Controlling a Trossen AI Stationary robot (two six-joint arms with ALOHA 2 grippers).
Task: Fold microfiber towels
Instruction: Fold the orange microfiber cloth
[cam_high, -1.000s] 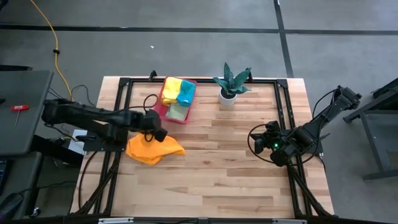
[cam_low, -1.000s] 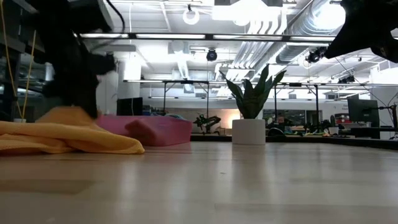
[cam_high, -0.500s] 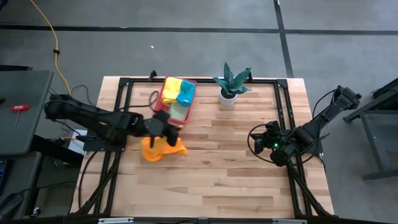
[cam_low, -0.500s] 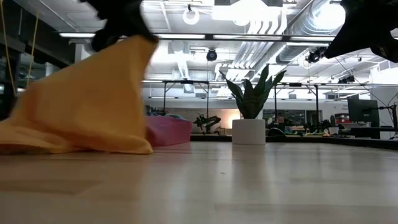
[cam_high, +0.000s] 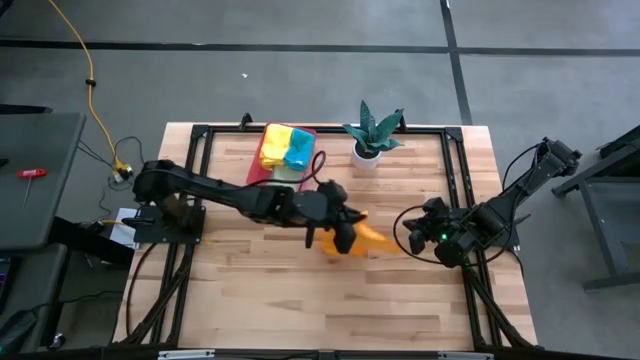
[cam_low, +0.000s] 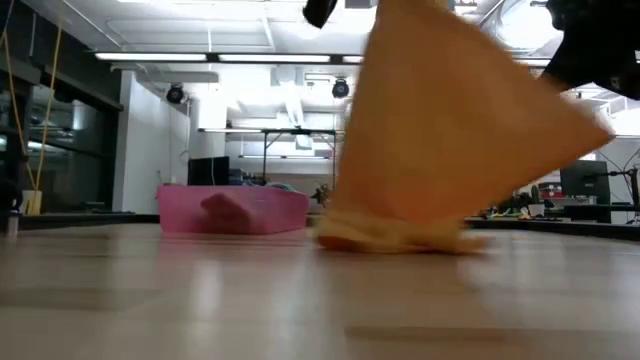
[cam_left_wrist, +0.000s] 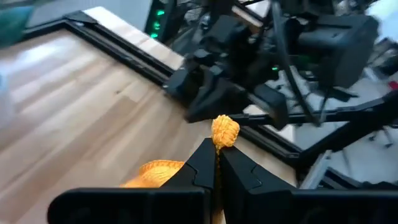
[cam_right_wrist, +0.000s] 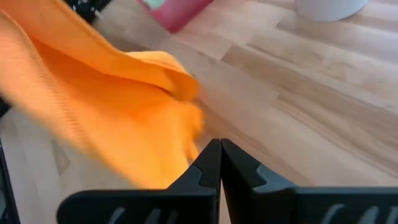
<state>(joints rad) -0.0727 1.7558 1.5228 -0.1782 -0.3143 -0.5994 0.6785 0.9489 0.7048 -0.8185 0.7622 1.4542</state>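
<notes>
My left gripper (cam_high: 333, 226) is stretched out over the table's middle, shut on the orange towel (cam_high: 364, 238). In the low view the towel (cam_low: 450, 130) hangs as a wide sheet. My right gripper (cam_high: 420, 230) waits at the table's right side, shut and empty, a little to the right of the towel. The towel fills much of the right wrist view (cam_right_wrist: 106, 112). A yellow towel (cam_high: 276, 140) and a teal towel (cam_high: 299, 148) lie in the pink tray (cam_high: 268, 172). My left gripper pinches a bunched bit of the orange towel (cam_left_wrist: 224, 132) between its two shut fingers; a small wad pokes out past the fingertips. The towel hangs below the gripper, spread wide. Its lower end (cam_low: 395, 235) lies crumpled on the table.
A potted plant in a white pot (cam_high: 368, 148) stands at the far edge, right of the tray. A black frame rail (cam_high: 455, 180) runs along the table's sides. Bare wood lies toward the near edge (cam_high: 320, 300).
My left gripper has risen and swept from the table's left side toward the right edge, past the tray. The orange towel, a flat heap on the table before, has been drawn up into a hanging sheet and carried along, its lower end trailing on the wood.
</notes>
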